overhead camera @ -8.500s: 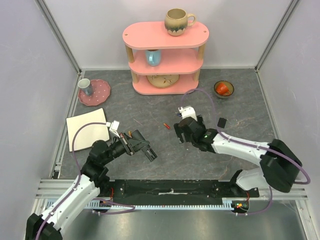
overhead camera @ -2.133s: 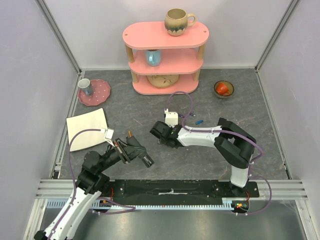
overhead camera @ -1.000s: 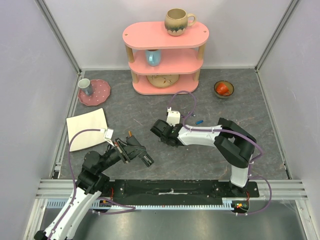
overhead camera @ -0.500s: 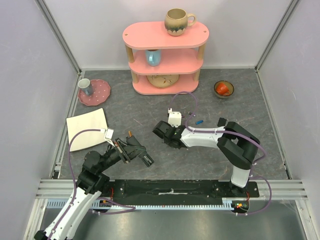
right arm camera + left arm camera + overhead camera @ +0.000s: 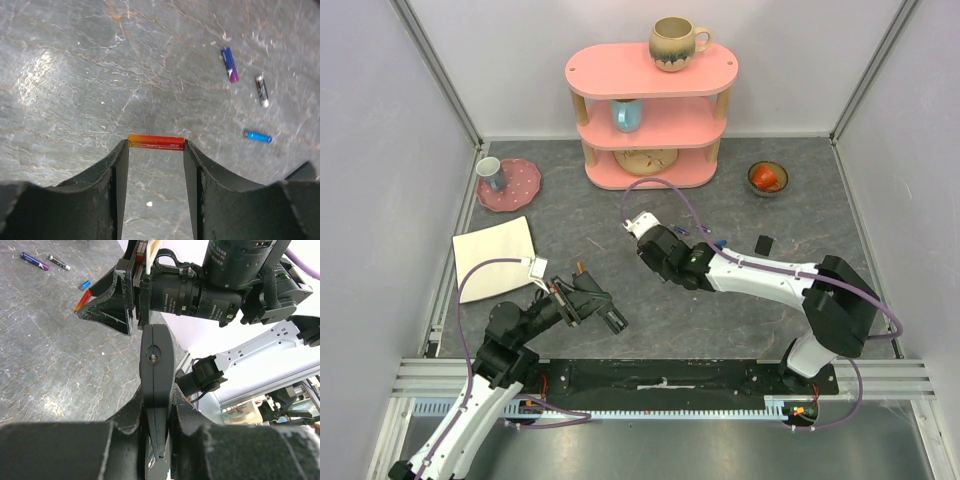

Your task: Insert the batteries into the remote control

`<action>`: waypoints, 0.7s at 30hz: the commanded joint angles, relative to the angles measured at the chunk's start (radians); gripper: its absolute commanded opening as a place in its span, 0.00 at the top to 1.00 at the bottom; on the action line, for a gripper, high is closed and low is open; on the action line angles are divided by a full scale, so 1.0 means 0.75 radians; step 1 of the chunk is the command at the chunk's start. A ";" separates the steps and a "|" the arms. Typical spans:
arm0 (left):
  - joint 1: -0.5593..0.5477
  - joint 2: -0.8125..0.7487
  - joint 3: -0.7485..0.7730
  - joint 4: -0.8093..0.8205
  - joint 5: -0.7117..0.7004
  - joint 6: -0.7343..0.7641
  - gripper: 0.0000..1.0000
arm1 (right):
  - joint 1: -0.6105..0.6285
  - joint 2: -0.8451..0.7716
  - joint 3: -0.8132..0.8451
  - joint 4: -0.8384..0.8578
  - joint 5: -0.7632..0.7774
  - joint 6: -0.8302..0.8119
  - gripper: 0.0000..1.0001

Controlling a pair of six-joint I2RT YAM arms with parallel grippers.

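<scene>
Here, bowl [image 5: 769, 192] holds red item [image 5: 766, 178]; right gripper [image 5: 155, 150], battery [image 5: 155, 142].

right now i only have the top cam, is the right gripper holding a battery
observer: Yes, the right wrist view shows the right gripper pinching the red-orange battery end to end.
operator: and the remote
observer: The left gripper is shut on the remote control, seen from the left wrist.
operator: other batteries nearby
observer: Three lie on the table: purple battery, dark grey battery, blue battery.
</scene>
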 commanded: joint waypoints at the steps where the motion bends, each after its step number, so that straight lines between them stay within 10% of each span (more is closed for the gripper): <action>1: 0.005 -0.071 0.015 0.019 0.027 -0.002 0.98 | -0.030 -0.060 -0.024 0.120 -0.236 -0.442 0.77; 21: 0.005 -0.092 0.023 -0.004 0.029 -0.006 0.98 | -0.154 0.216 -0.081 0.210 -0.473 -0.659 0.82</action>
